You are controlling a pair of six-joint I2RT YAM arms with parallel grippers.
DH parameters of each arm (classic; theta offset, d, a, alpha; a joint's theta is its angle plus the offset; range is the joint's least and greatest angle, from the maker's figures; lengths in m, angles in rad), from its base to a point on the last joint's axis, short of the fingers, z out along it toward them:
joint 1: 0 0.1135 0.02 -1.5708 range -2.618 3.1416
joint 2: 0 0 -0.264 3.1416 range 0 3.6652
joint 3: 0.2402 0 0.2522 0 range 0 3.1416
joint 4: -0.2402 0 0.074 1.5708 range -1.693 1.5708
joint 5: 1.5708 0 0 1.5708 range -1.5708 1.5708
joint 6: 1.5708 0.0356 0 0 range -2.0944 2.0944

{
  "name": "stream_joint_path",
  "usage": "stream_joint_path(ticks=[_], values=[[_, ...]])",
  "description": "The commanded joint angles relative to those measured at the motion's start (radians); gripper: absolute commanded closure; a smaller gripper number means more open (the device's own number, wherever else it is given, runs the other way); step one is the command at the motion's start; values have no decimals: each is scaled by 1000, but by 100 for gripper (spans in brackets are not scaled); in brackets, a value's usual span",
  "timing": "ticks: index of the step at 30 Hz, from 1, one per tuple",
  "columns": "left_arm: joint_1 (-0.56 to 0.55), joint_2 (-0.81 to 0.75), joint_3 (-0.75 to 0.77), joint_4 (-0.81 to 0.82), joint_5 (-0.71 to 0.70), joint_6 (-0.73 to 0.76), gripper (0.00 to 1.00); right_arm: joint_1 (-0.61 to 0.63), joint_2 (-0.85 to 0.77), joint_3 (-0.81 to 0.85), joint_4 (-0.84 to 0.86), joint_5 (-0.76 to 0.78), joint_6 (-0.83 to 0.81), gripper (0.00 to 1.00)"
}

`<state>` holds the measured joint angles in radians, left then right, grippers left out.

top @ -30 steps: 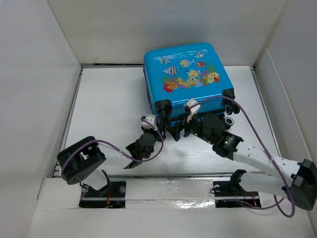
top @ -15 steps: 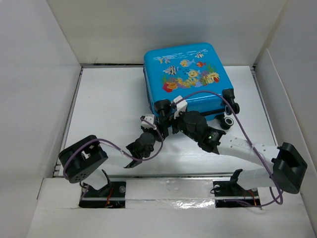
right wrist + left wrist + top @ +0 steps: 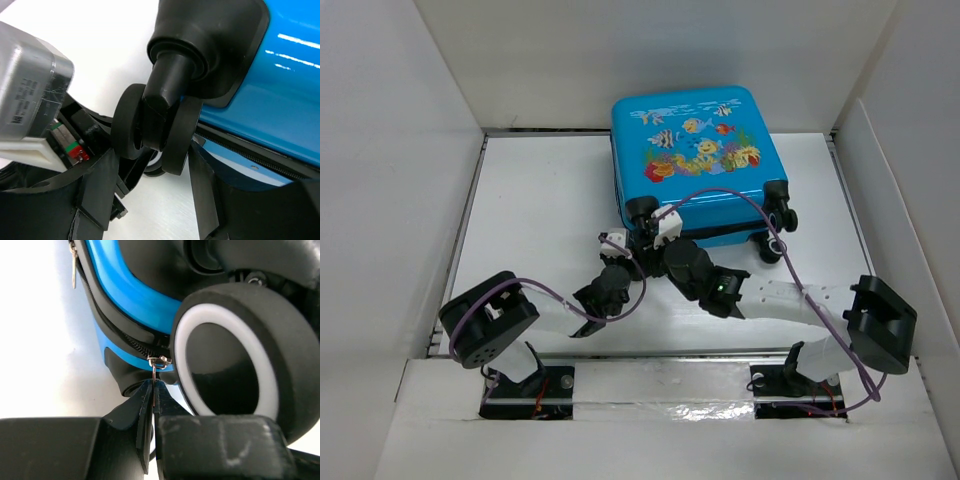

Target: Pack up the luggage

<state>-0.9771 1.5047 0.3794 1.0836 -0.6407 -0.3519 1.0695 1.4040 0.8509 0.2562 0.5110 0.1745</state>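
Observation:
The luggage (image 3: 695, 150), a bright blue hard-shell case with a fish print, lies closed and flat at the back of the table. Both grippers meet at its near left corner. My left gripper (image 3: 631, 248) (image 3: 153, 385) is shut on the thin metal zipper pull (image 3: 154, 374), which hangs from the slider beside a black-and-white wheel (image 3: 182, 350). My right gripper (image 3: 648, 222) (image 3: 155, 160) has a finger on each side of the corner's twin black wheel (image 3: 150, 125) (image 3: 641, 208) and presses against both discs. The blue shell (image 3: 290, 75) fills the right wrist view's upper right.
White walls (image 3: 400, 150) box in the table on three sides, with a slanted panel (image 3: 900, 200) at the right. Two more wheels (image 3: 778, 190) stick out at the case's near right corner. A second zipper pull (image 3: 74, 265) hangs further along the seam. Purple cables loop over both arms.
My right arm has swung left along the case's near edge to the left corner wheel, and its jaws have narrowed onto it. The left gripper has stayed shut on the pull.

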Motion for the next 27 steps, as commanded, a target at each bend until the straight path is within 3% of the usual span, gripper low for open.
stream_joint_path(ticks=[1,2,3,6,15,27], values=[[-26,-21,-2,75,36,31,100,-40,35,30,152,228,16,39],[-26,-21,0,75,38,33,100,-40,41,30,163,233,7,39],[-26,-24,-4,73,36,33,100,-40,46,28,170,238,2,50],[-26,-35,-7,70,30,36,100,-40,40,13,207,256,-13,100],[-6,-75,-22,42,-1,53,100,-29,-167,-197,232,218,-32,100],[38,-107,-25,-73,-20,51,100,-20,-588,-374,-86,106,-1,100]])
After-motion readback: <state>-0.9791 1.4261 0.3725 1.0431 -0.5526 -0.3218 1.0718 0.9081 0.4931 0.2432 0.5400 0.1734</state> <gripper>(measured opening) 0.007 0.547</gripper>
